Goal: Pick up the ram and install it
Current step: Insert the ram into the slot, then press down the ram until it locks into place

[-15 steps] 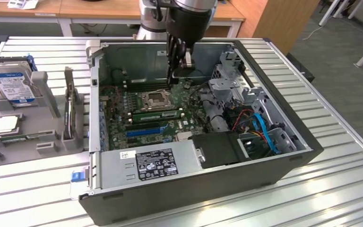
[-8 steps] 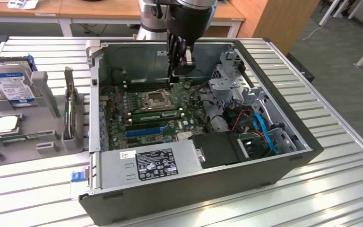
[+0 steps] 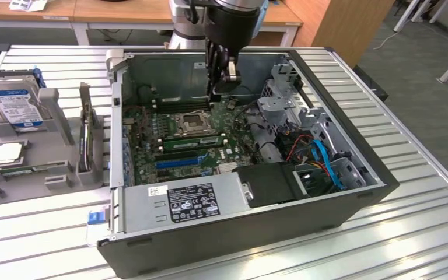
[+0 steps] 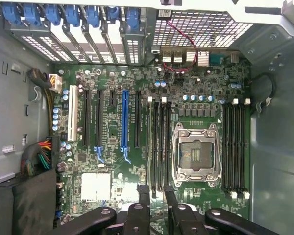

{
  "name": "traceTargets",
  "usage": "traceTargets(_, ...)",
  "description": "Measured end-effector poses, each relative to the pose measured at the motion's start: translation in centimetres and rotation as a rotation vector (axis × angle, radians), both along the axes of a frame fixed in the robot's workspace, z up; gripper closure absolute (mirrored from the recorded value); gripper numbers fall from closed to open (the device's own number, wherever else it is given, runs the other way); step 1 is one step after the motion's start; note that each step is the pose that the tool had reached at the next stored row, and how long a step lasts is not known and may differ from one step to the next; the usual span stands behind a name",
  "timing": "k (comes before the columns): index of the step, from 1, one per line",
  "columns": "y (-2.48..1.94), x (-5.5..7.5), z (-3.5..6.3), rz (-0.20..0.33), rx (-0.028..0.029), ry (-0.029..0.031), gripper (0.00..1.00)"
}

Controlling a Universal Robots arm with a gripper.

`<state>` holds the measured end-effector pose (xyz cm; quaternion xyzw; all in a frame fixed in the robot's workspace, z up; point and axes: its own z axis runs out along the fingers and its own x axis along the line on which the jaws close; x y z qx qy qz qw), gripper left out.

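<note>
A ram stick [image 3: 195,142], long, thin and green, stands in a slot just in front of the CPU socket [image 3: 191,123] on the motherboard inside the open computer case [image 3: 349,146]. In the wrist view it shows edge-on as a green strip [image 4: 150,142] beside the socket [image 4: 196,152]. Another narrow green stick [image 3: 20,171] lies in the grey holder on the exterior view's left. My gripper [image 3: 224,88] hangs above the motherboard, over the far memory slots and apart from both sticks. Its fingers [image 4: 144,198] stand open around my gripper's middle [image 4: 157,193] with nothing between them.
The grey holder [image 3: 53,175] also carries a silver hard drive with a blue label [image 3: 12,105], a square CPU chip [image 3: 6,153] and an upright board [image 3: 88,137]. Inside the case are a power supply [image 3: 189,201], a drive cage [image 3: 286,105] and blue and orange cables [image 3: 325,160].
</note>
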<state>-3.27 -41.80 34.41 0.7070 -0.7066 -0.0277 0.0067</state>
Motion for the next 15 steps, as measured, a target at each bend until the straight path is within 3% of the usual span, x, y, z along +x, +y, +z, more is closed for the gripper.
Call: traceTargets(15,0.00,-0.01,0.01,0.000,-0.0001,0.0001,0.75)
